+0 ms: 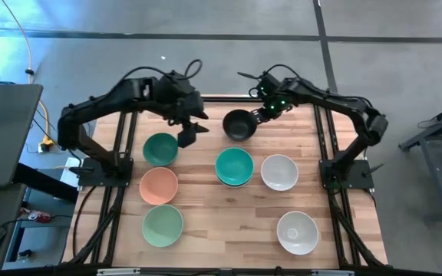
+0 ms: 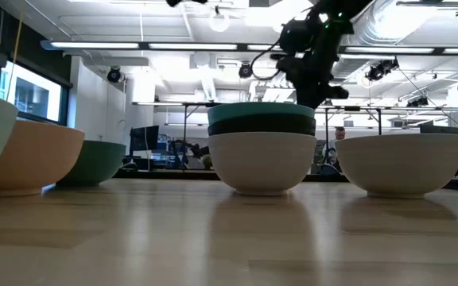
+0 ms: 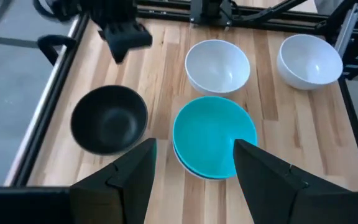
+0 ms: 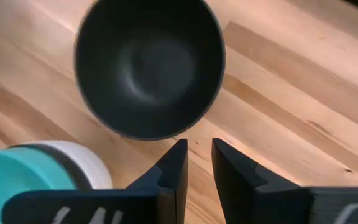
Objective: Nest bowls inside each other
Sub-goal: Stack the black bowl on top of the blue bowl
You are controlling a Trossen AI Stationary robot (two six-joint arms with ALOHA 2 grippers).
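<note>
Black bowl [image 4: 149, 65] just beyond right claw [image 4: 195, 163]

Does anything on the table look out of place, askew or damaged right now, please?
Nothing looks damaged or spilled. Only the black bowl stands out: it appears tilted and slightly blurred by the right gripper, whose fingers stand just apart from its rim. The other bowls sit upright, including the teal-topped stack.
</note>
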